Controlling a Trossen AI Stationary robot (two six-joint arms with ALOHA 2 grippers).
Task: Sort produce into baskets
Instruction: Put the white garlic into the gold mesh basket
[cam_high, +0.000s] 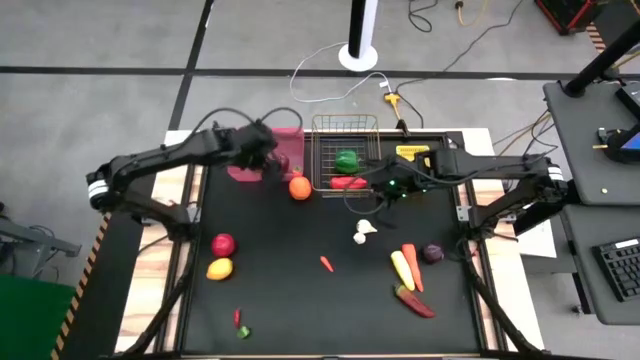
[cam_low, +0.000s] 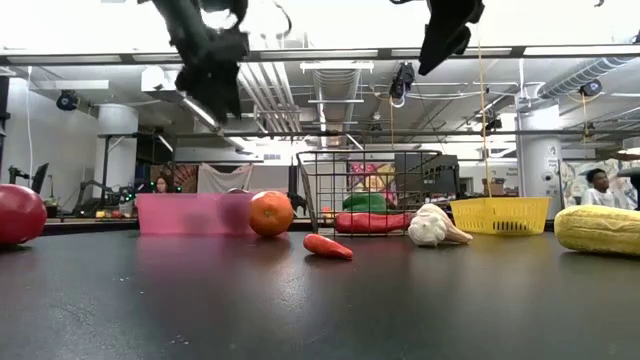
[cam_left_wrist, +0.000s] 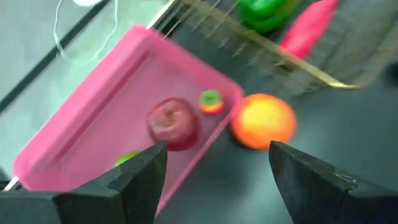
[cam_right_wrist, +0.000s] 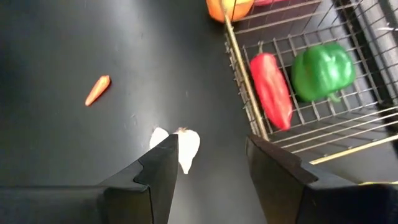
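Observation:
My left gripper (cam_left_wrist: 214, 180) is open and empty, high over the pink bin (cam_high: 272, 155) at the far left. The bin holds a red apple (cam_left_wrist: 174, 122), a small green-and-orange piece (cam_left_wrist: 211, 101) and a green piece (cam_left_wrist: 126, 160). An orange (cam_high: 299, 187) lies on the table just outside the bin. My right gripper (cam_right_wrist: 211, 177) is open and empty, up in the air over the white garlic (cam_right_wrist: 181, 146), by the near edge of the wire basket (cam_high: 345, 128). The basket holds a green pepper (cam_right_wrist: 322, 70) and a red pepper (cam_right_wrist: 271, 89).
The yellow bin (cam_high: 412, 152) stands right of the wire basket. On the table lie a red apple (cam_high: 223, 244), a lemon (cam_high: 219, 268), a small orange-red piece (cam_high: 326, 264), corn (cam_high: 402, 268), a carrot (cam_high: 411, 265), a purple onion (cam_high: 433, 253) and a red chilli (cam_high: 415, 302).

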